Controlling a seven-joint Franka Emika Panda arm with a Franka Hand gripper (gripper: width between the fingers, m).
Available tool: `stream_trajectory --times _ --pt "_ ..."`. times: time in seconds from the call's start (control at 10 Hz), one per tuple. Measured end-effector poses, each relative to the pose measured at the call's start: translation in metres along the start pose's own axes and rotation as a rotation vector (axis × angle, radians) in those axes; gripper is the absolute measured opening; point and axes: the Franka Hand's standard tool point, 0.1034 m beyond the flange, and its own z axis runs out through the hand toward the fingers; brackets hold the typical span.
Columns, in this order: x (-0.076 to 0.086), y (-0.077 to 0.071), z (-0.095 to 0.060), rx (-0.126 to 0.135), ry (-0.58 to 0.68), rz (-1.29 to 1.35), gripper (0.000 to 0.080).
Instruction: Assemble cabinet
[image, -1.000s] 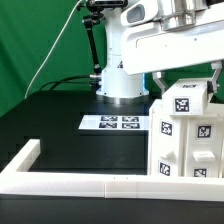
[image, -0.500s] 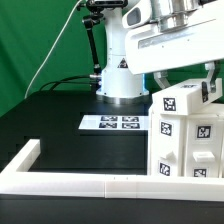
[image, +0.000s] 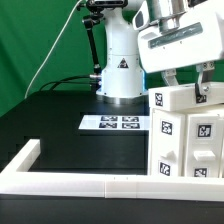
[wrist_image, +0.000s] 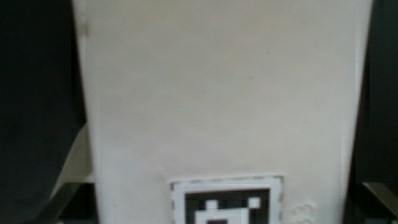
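At the right edge of the exterior frame, the cabinet (image: 188, 135) stands on the black counter (image: 60, 125) behind the white border frame (image: 100, 183). The hand (image: 183, 92) sits atop it, fingers closed on its top piece. The marker board (image: 116, 123) lies mid-frame.

matte white cabinet (image: 188, 135), matte black table (image: 60, 125)
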Motion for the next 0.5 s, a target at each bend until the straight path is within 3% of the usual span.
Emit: stream_trajectory --times 0.5 --pt "-0.0025 -0.0001 0.0005 0.011 -0.017 0.306 0.0563"
